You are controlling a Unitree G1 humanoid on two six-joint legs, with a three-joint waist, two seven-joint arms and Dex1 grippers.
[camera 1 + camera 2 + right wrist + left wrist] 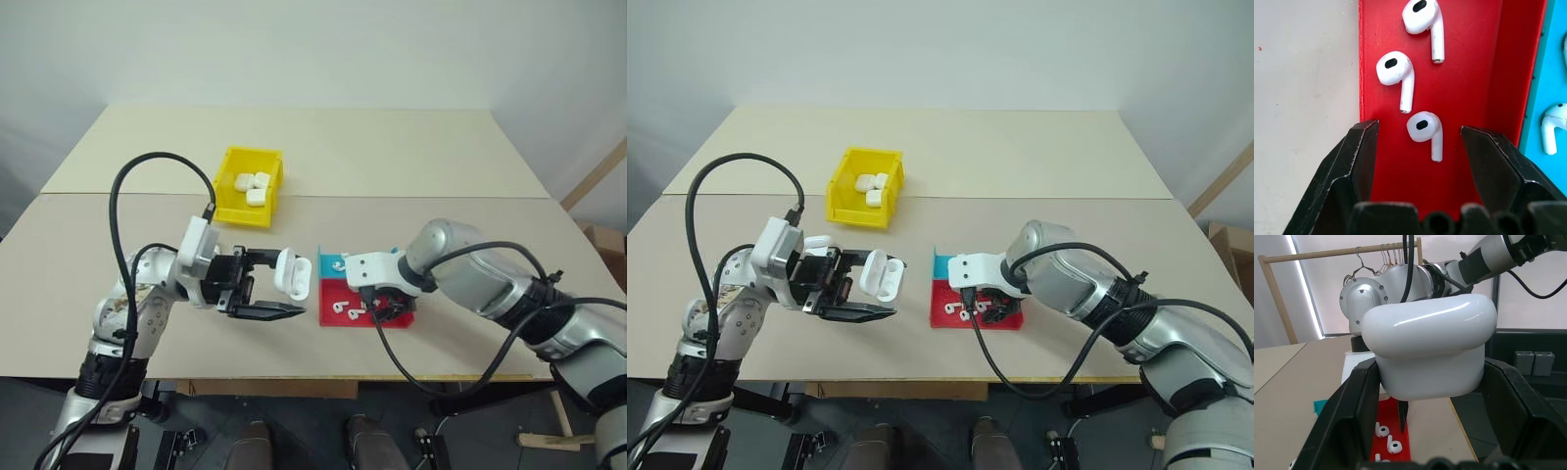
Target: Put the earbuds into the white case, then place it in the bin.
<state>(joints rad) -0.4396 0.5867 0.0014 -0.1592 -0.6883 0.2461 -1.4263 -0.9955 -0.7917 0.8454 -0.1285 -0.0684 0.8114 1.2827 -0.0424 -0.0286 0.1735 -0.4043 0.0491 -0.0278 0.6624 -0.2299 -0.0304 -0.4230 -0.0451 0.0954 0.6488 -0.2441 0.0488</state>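
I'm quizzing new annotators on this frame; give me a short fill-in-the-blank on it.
1. The left gripper holds a white ____.
2. The right gripper hangs with open jaws over the tray's ____ half.
3. Between its fingers lies one ____.
4. The finished cases lie in the ____ bin.

Missing: case; red; earbud; yellow

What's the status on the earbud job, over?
Left pincer shut on the white case, lid open. Right pincer open, straddling one earbud in the red tray. Yellow bin already holds cases. Nothing in the way.
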